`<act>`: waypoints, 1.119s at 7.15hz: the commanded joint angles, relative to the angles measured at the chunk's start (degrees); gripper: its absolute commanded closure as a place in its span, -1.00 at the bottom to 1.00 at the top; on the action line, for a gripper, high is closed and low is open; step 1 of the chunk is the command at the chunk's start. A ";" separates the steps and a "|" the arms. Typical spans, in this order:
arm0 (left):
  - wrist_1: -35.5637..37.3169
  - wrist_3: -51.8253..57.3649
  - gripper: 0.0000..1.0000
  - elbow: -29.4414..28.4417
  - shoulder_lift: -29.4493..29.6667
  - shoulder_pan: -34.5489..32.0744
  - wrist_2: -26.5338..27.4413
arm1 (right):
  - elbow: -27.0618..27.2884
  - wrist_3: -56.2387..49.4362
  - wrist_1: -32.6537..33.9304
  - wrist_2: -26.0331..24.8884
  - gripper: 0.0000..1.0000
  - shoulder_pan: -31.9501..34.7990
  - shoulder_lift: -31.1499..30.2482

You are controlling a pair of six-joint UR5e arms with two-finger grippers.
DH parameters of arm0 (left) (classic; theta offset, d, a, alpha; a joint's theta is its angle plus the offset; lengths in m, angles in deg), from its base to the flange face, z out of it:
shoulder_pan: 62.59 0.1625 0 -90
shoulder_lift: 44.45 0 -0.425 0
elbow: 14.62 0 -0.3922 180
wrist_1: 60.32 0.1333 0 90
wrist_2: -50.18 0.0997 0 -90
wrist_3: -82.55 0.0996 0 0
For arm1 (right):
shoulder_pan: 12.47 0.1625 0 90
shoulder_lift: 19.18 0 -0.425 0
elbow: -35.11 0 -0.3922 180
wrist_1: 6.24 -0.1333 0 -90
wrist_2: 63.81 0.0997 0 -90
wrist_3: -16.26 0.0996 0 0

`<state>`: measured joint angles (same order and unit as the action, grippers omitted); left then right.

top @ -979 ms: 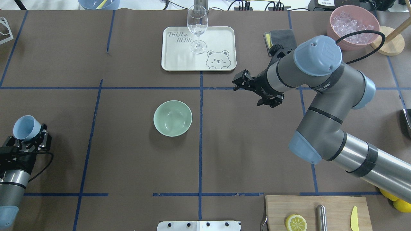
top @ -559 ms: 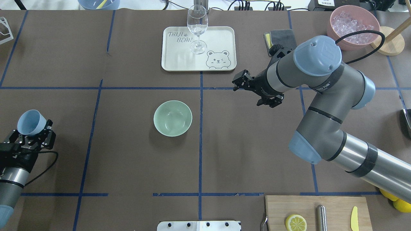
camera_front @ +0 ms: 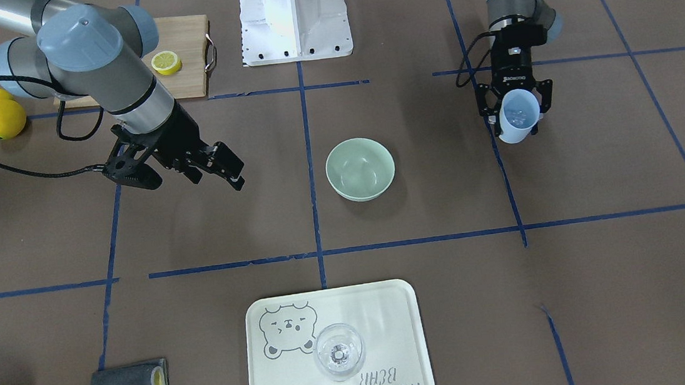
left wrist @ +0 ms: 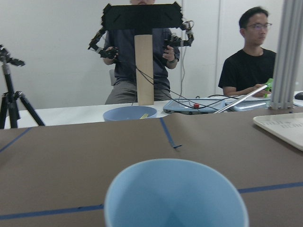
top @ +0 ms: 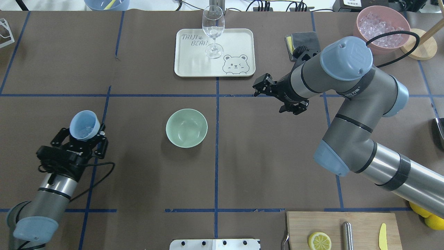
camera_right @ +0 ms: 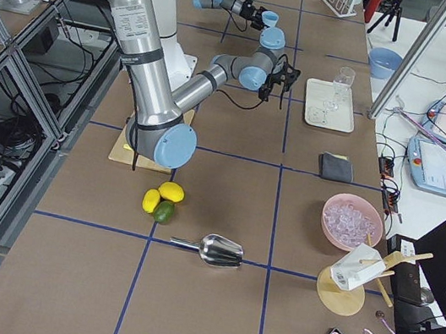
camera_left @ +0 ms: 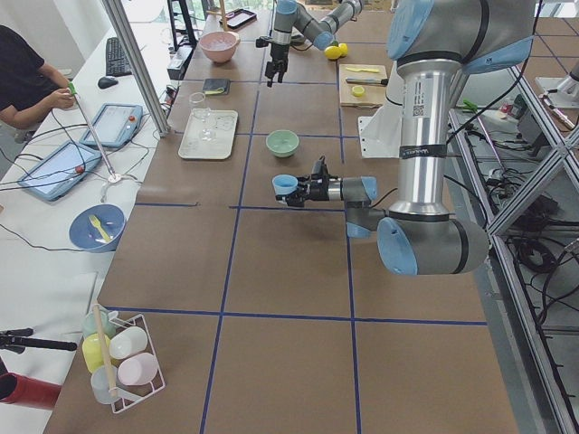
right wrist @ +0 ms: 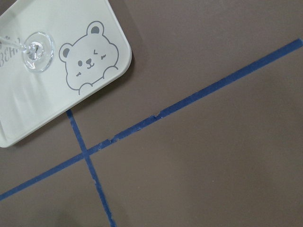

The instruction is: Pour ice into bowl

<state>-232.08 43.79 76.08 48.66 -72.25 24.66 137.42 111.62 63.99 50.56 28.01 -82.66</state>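
The pale mint-green bowl [top: 186,127] stands empty near the table's middle; it also shows in the front-facing view [camera_front: 360,169]. My left gripper [top: 85,134] is shut on a light blue cup [top: 84,128] and holds it upright above the table, well to the left of the bowl. A few clear ice cubes [camera_front: 517,116] glint inside the cup [camera_front: 516,114]. In the left wrist view only the cup's rim [left wrist: 175,198] fills the foreground. My right gripper [top: 274,98] is open and empty, and hovers right of the bowl near the tray's corner.
A white bear tray [top: 236,41] with a wine glass [top: 213,31] stands at the back. A pink tub of ice [top: 383,26] and a grey cloth [top: 305,41] are at the back right. A cutting board [top: 360,225] with a lemon half lies at the front right.
My left arm has carried the blue cup from the table's left edge rightward, closer to the bowl. My right arm has shifted only slightly.
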 commanded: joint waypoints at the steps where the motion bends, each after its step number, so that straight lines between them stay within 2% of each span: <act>1: 3.94 7.01 1.00 0.98 9.61 -0.01 -5.82 | 2.44 -0.09 0.00 0.25 -1.00 1.09 -2.87; 2: 5.54 12.60 1.00 0.89 10.51 -0.18 -6.47 | 2.71 -0.44 0.00 0.16 -1.00 1.62 -3.75; 4: 5.82 17.01 1.00 0.89 10.69 -2.46 -13.21 | 2.71 -0.96 0.00 0.07 -1.00 1.71 -4.47; 6: 15.51 25.51 1.00 1.06 13.75 -2.91 -12.98 | 2.80 -1.05 0.00 0.07 -1.00 1.80 -4.64; 8: 16.54 44.03 1.00 1.41 15.78 -3.17 -11.40 | 2.63 -1.32 0.09 0.07 -1.00 1.54 -4.55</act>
<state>-216.77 77.27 77.33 63.33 -75.23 12.63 140.15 110.51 64.04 50.63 29.65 -87.22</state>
